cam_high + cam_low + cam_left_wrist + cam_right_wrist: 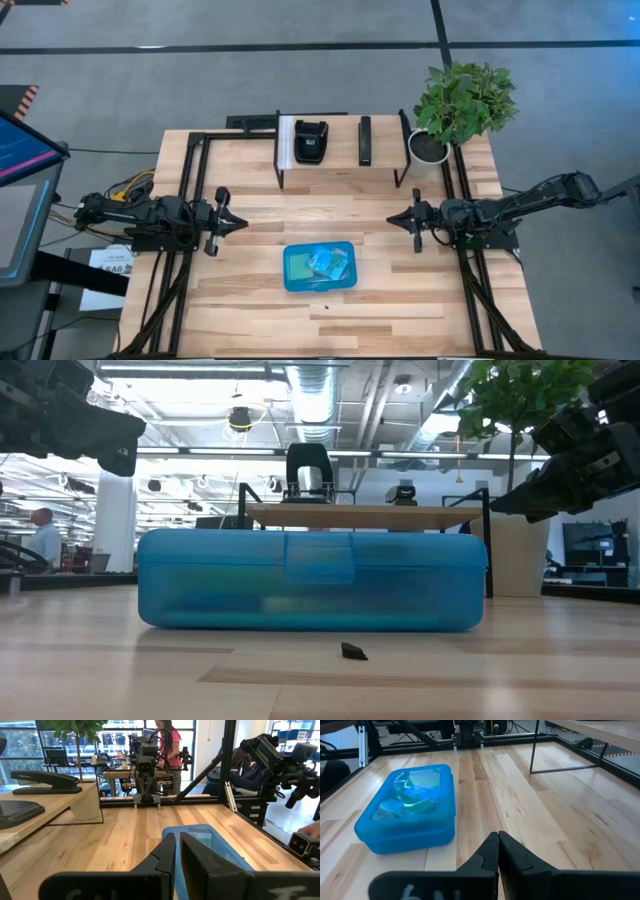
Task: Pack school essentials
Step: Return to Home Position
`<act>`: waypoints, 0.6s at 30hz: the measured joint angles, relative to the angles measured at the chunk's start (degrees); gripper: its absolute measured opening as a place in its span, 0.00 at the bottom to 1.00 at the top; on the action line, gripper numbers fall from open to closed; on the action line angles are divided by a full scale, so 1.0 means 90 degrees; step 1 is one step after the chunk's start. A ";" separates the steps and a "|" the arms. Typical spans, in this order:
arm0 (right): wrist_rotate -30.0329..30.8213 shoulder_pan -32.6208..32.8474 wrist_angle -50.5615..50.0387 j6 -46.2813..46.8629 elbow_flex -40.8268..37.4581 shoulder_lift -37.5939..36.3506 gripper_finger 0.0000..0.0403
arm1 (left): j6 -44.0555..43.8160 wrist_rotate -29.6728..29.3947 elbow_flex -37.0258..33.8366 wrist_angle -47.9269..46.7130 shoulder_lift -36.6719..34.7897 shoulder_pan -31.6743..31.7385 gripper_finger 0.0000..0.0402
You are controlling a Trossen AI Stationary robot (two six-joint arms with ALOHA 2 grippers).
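The school essentials (326, 262) lie inside the closed translucent blue case (293, 278), which sits flat around the middle of the counter (350, 205). Through the lid (415, 787) they show only as a jumble of teal, light blue and pale green shapes. The separate items cannot be told apart.

Probably a robotics lab: exposed ceiling ducts (310, 382), equipment-laden benches (117, 772) beyond.

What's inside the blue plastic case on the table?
The blue case is shut. Through its translucent top only vague green and pale shapes show; single items cannot be told apart.
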 joint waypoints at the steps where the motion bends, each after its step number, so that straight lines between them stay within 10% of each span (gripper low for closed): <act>1: 0.0000 0.0000 0.0002 0.0000 0.0000 0.0000 0.06 | 0.0000 0.0000 0.0000 0.0000 0.0000 0.0000 0.04; 18: -0.0002 0.0000 0.0005 0.0002 0.0000 0.0000 0.07 | 0.0001 0.0000 0.0001 -0.0002 0.0002 0.0000 0.04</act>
